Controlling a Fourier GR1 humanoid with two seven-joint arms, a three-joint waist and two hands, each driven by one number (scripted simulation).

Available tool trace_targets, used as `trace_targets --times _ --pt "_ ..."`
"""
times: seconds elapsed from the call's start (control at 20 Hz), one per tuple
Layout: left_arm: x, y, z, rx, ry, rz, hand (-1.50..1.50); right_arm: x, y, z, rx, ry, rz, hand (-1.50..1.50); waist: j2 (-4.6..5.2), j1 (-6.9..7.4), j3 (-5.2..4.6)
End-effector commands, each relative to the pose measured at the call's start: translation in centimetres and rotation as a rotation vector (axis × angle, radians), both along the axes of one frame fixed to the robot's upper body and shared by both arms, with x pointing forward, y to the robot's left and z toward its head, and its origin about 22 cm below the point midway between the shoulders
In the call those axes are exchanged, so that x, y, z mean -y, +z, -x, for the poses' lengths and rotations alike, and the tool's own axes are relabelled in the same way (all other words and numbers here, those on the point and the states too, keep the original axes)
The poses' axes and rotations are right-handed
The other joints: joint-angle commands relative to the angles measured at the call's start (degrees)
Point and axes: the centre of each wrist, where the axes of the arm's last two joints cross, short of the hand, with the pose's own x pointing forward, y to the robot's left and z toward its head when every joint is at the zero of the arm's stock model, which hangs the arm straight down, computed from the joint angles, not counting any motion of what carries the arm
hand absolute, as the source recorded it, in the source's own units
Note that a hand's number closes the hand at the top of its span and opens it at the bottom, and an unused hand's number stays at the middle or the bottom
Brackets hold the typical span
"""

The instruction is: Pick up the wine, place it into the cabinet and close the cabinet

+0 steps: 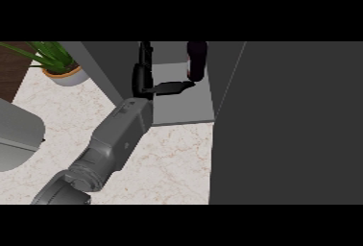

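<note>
The wine bottle, dark and slim, stands upright on the pale floor of the open cabinet. My left hand reaches into the cabinet just left of the bottle. Its fingers point straight up along the cabinet's left wall, and its thumb stretches right, its tip at the bottle's foot. Nothing is curled round the bottle. The cabinet door, a big dark grey panel, stands swung open and fills the right side of the view. My right hand does not show.
A potted green plant stands on the marble counter at the upper left. A grey rounded object sits at the left edge. The cabinet's dark left wall rises beside my forearm.
</note>
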Motion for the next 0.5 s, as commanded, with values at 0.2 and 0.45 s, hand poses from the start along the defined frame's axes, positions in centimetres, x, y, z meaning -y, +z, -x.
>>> trace_targets --times 0.2,0.45 --pt "-0.9 -1.7 1.0 -0.013 0.012 0.096 -1.5 0.7 1.7 1.2 0.017 -0.004 -0.02 -1.5 -0.77 1.68 0.0" --pt "-0.8 -2.4 1.7 -0.033 0.016 0.118 -1.5 -0.5 1.1 1.3 0.004 0.014 -0.032 -1.5 -1.03 0.04 -0.01"
